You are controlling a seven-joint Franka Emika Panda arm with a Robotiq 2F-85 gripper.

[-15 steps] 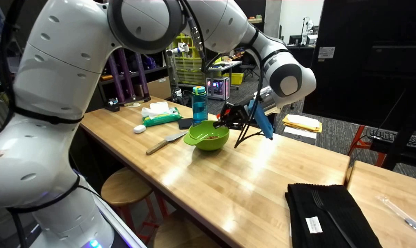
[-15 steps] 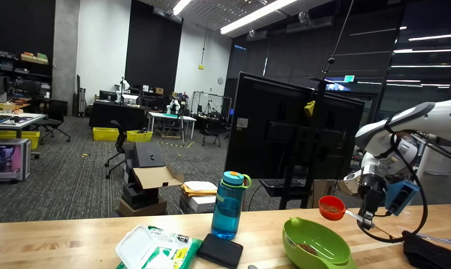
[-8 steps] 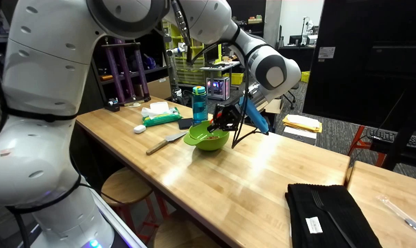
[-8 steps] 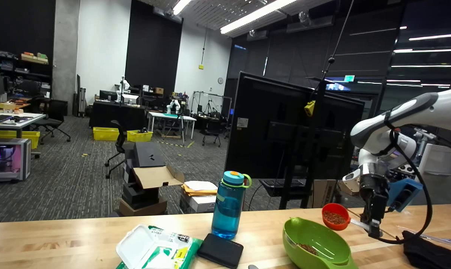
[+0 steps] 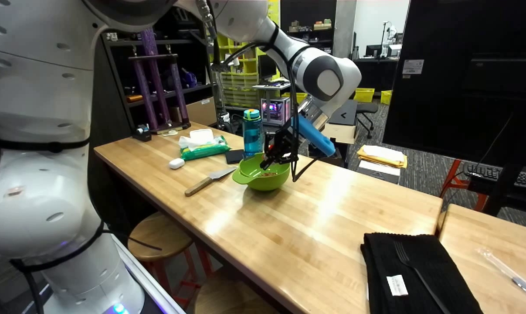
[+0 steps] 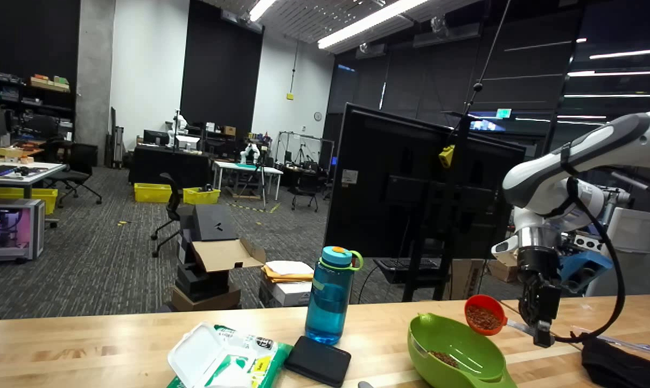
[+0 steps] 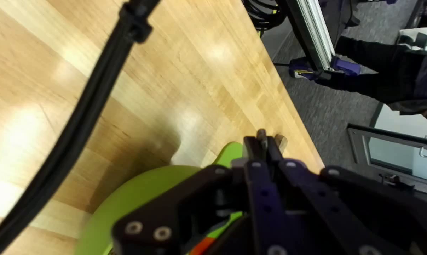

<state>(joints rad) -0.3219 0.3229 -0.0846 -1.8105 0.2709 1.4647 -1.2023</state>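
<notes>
My claw [image 6: 543,335] is narrow, pinched on the pale handle [image 6: 520,327] of a red scoop [image 6: 490,302], and I've got a load of small brown pellets [image 6: 482,318] sitting in it. Scoop's up off the table [image 5: 310,244], right by the rim of a green bowl [image 6: 465,342]; can't tell from here if the two touch. It's tipped, w/ its mouth turned to the camera in an exterior view. Bowl stands upright on the wood, w/ some brown bits [image 6: 444,359] in the bottom, seen in both exterior views.

Wrist view: my fingers [image 7: 260,180] are drawn together, bowl partly hidden under them, only an orange-red scrap of scoop showing at the lower edge; too dark to make out the grip there.

Other stuff: wood-handled cake server [image 5: 209,179] lying flat nr the bowl, small white case [image 5: 176,163] a bit further off, blue bottle [image 6: 329,302] upright, black wallet-type thing [image 6: 317,360] flat just beside it, then a green wipes pack [image 5: 207,151] w/ white lid [image 6: 195,353] up. Well apart, nr the table's end, a folded black cloth [image 5: 382,257] w/ a dark fork [image 5: 424,281] on top
</notes>
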